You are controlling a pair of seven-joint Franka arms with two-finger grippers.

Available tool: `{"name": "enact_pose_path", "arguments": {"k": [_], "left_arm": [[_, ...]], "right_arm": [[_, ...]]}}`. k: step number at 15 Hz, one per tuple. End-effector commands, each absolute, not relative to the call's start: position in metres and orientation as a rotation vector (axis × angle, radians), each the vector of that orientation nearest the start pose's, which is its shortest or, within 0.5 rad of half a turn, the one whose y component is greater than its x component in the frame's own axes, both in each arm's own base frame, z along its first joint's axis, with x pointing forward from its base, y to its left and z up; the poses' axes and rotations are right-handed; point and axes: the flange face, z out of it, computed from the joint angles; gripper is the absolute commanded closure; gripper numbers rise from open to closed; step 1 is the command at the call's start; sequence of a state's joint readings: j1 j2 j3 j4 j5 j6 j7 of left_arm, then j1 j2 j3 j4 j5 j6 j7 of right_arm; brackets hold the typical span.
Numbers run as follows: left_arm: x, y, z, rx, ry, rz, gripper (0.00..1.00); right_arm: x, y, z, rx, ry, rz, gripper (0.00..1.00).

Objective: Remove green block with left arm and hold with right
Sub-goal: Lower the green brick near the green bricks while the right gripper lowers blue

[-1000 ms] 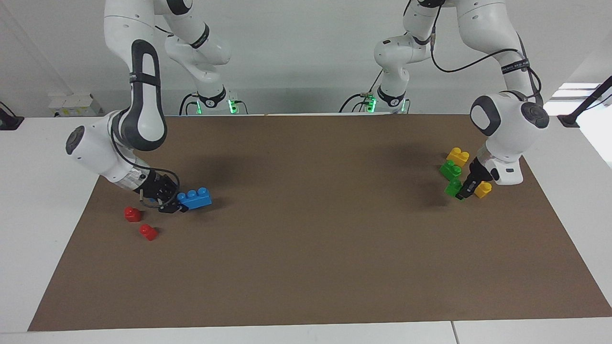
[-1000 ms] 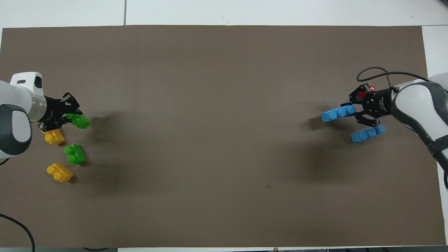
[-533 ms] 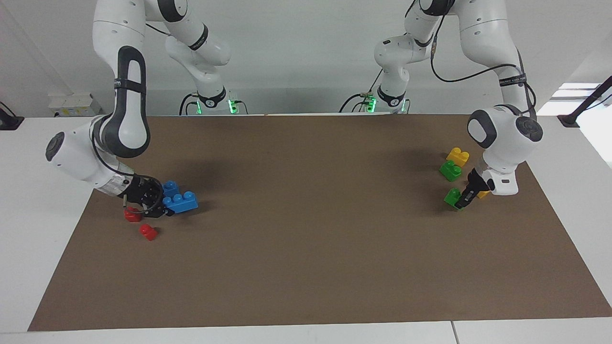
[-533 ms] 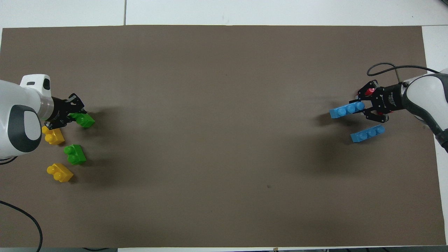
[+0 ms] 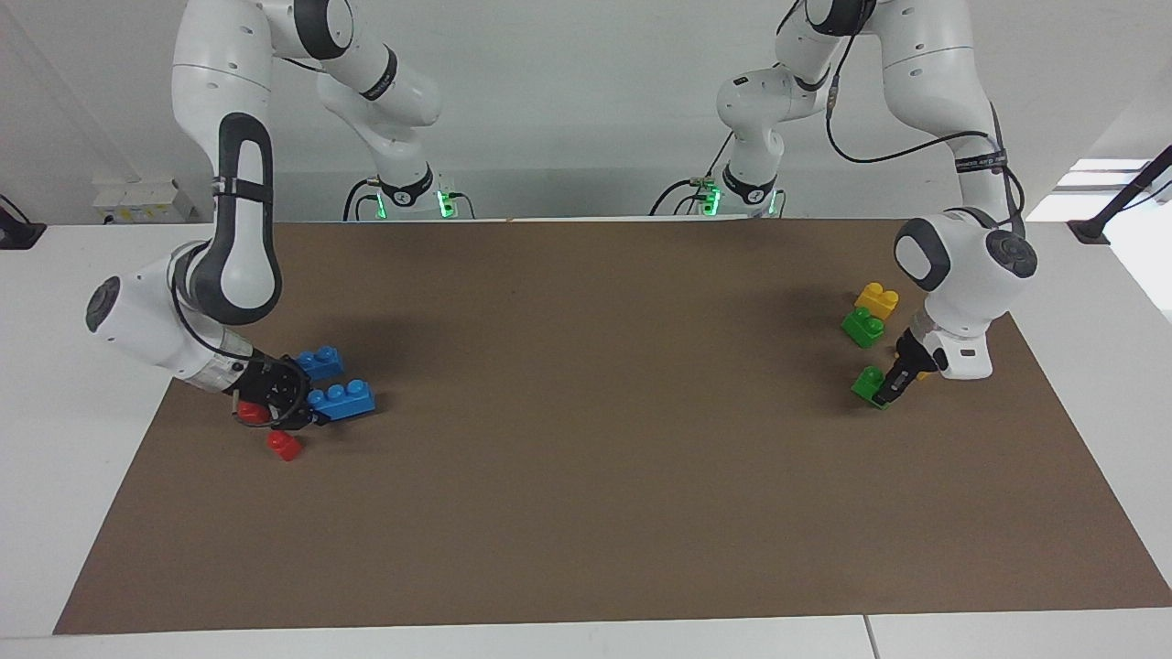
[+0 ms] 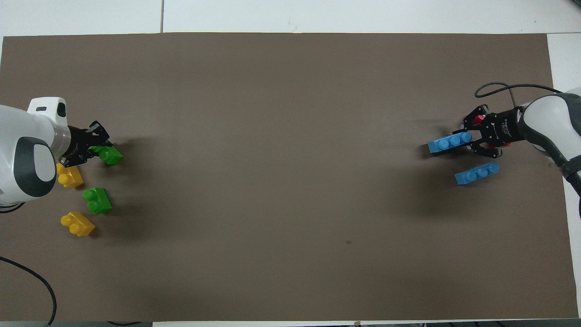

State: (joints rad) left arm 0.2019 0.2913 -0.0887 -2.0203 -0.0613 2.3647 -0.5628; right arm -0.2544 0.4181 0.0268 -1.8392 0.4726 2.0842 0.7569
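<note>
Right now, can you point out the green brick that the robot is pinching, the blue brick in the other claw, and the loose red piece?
green block (image 5: 866, 383): facing view, its side face.
blue brick (image 5: 342, 400): facing view, its long side.
red piece (image 5: 285, 446): facing view, its top.

You had bright, even overhead light; soft shadows fell on the brown mat (image 5: 604, 439), with window glare at 3 o'clock.
</note>
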Motion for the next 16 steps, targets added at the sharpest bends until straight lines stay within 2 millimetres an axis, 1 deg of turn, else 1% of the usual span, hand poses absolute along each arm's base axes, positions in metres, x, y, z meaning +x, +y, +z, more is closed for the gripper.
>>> {"name": "enact_pose_path", "arguments": {"k": [1,7,8,9,10,11,13,14,15,16], "left_arm": [[0.599,0.074,0.306,-3.019,-1.118,-0.080,1.00],[0.600,0.076,0.304,-3.020,-1.117,-0.098,1.00],[0.600,0.076,0.304,-3.022,-1.115,-0.098,0.94],[0.600,0.076,0.304,-3.022,-1.115,-0.098,0.74],[0.600,0.076,0.304,-3.022,-1.115,-0.095,0.42],[0.601,0.076,0.305,-3.022,-1.115,-0.098,0.00],[0.601,0.075,0.308,-3.023,-1.112,-0.098,0.00],[0.603,0.073,0.310,-3.026,-1.107,-0.105,0.00],[0.604,0.071,0.314,-3.029,-1.100,-0.112,0.00],[0.606,0.067,0.319,-3.034,-1.091,-0.123,0.00]], "right_arm": [[0.614,-0.117,0.285,-2.282,1.613,0.353,1.00],[0.614,-0.117,0.282,-2.282,1.621,0.325,1.00],[0.612,-0.117,0.280,-2.284,1.624,0.329,1.00],[0.611,-0.117,0.279,-2.282,1.625,0.329,1.00],[0.612,-0.117,0.279,-2.281,1.629,0.314,1.00],[0.610,-0.118,0.275,-2.281,1.634,0.308,1.00],[0.608,-0.118,0.274,-2.279,1.641,0.295,1.00],[0.608,-0.119,0.274,-2.279,1.641,0.293,0.98],[0.607,-0.118,0.273,-2.279,1.642,0.297,0.91],[0.608,-0.118,0.274,-2.280,1.640,0.293,0.74]]}}
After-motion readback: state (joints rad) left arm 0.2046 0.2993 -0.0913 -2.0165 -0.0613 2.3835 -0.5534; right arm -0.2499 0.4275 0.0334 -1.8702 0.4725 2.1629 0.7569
